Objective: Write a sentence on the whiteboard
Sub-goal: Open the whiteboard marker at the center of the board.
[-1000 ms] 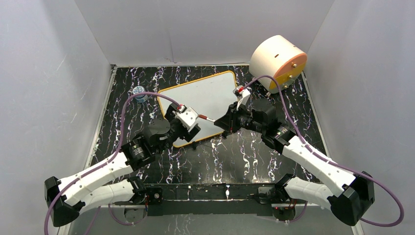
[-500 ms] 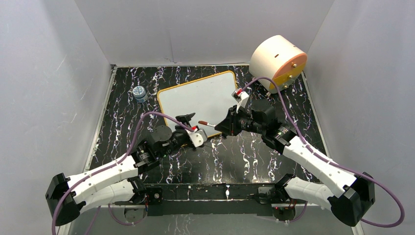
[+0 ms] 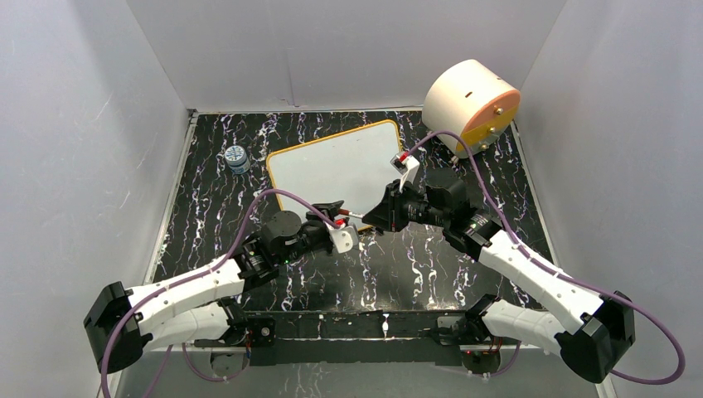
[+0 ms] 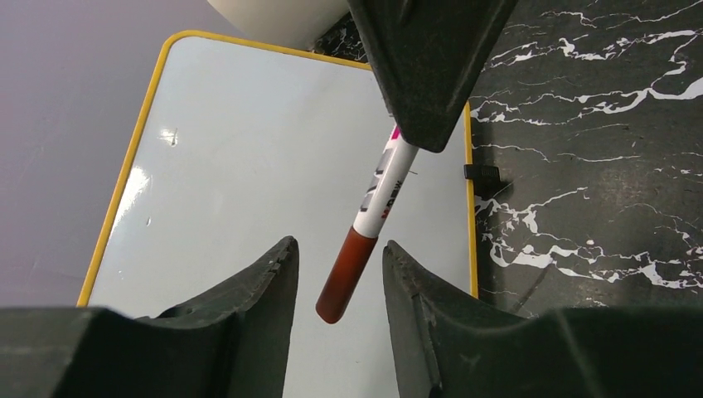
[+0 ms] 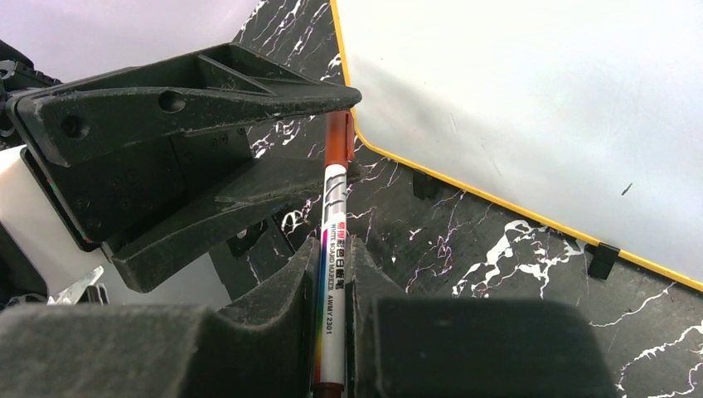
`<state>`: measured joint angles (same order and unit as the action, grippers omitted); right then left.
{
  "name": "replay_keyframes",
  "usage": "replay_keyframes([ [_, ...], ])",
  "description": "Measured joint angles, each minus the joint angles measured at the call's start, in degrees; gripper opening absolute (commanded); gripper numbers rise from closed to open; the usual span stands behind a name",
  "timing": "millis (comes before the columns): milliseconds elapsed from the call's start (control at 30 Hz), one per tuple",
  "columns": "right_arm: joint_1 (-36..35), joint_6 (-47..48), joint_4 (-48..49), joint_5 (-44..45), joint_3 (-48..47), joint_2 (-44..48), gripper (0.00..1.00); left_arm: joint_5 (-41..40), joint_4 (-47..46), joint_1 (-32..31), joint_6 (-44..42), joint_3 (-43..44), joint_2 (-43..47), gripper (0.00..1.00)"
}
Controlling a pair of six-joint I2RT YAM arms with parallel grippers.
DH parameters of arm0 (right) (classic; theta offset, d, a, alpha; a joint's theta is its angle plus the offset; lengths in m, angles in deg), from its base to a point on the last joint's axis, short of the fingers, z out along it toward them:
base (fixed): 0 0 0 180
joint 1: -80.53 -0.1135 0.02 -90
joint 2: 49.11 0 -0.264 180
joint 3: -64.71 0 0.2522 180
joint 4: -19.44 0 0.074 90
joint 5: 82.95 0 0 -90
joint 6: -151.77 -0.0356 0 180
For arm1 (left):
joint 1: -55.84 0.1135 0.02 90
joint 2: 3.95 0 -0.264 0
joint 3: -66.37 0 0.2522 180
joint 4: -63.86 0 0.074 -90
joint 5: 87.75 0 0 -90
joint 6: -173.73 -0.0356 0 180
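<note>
uncapping seems in hand: by the near edge of the blank whiteboard (image 3: 332, 166) on the worktop (image 3: 414, 265), the marker (image 5: 332, 249) is gripped by the right jaws, its cap (image 4: 348, 269) straddled by part-open left jaws, next to be closed and pulled.

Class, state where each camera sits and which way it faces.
Top external: above and behind the bases, looking down at the whiteboard; left arm and right arm show.
Left wrist: behind the open left gripper, facing the marker, whiteboard beyond.
Right wrist: behind the right gripper, looking along the marker it grips.
Both wrist views share marker and whiteboard.
</note>
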<state>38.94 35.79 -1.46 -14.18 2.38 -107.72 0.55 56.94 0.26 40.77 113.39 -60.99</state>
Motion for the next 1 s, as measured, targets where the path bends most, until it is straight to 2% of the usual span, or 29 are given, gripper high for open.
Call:
replay_keyframes([
  [267, 0.0, -1.4, 0.7, -1.5, -0.1, -0.9, 0.0, 0.7, -0.8, 0.0, -0.6, 0.0, -0.9, 0.28],
  [400, 0.0, -2.0, 1.2, -1.9, -0.1, -0.9, 0.0, 0.9, -0.7, 0.0, -1.0, 0.0, -0.9, 0.15],
  [500, 0.1, -2.4, 1.4, -1.9, -0.2, -0.9, 0.0, 1.2, 0.4, 0.0, -2.3, -0.1, -1.0, 0.01],
  [533, 0.2, -2.5, 1.5, -1.8, -0.3, -0.9, 0.0, 1.4, 0.7, -0.2, -2.7, -0.3, -1.1, 0.0],
  [933, 0.3, -1.3, -0.7, -1.9, -1.7, -0.9, 0.0, 1.5, 0.8, -0.5, -5.5, -0.3, -1.0, 0.0],
  [1000, 0.3, -0.8, -1.5, -1.9, -2.4, -1.2, 0.07, 1.6, 0.8, -0.5, -5.9, -0.3, -1.0, 0.0],
])
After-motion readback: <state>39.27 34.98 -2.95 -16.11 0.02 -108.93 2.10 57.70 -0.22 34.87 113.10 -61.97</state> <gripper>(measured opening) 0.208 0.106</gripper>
